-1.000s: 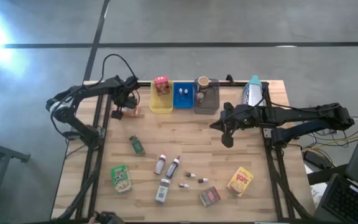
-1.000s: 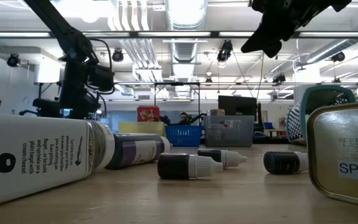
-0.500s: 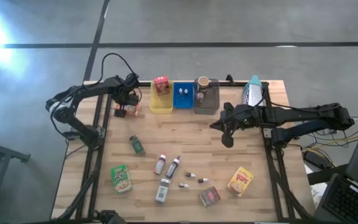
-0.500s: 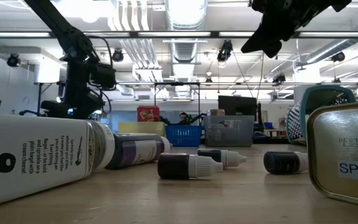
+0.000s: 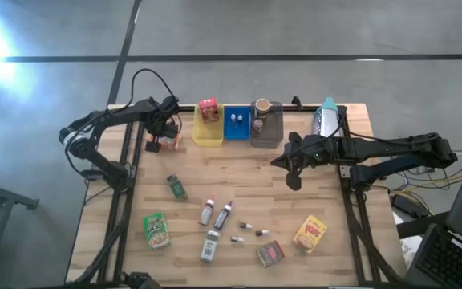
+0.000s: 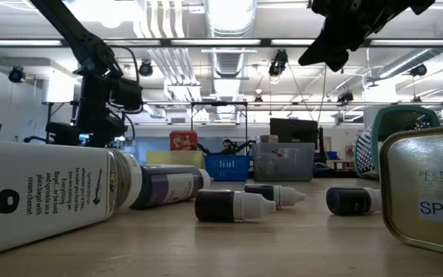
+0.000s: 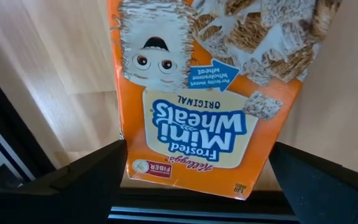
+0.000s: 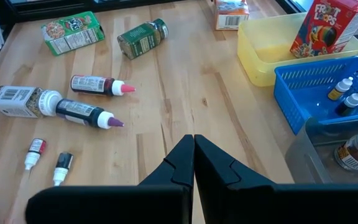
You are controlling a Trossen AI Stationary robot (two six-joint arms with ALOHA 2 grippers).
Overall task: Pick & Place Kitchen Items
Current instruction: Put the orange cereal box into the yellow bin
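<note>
At ten o'clock on the table, the left gripper hangs spread wide over the orange box, which lies flat just left of the yellow tray. To grasp well, lower squarely so both fingers straddle the box's narrow sides before closing. At three o'clock, the right gripper waits, pinched closed and empty
</note>
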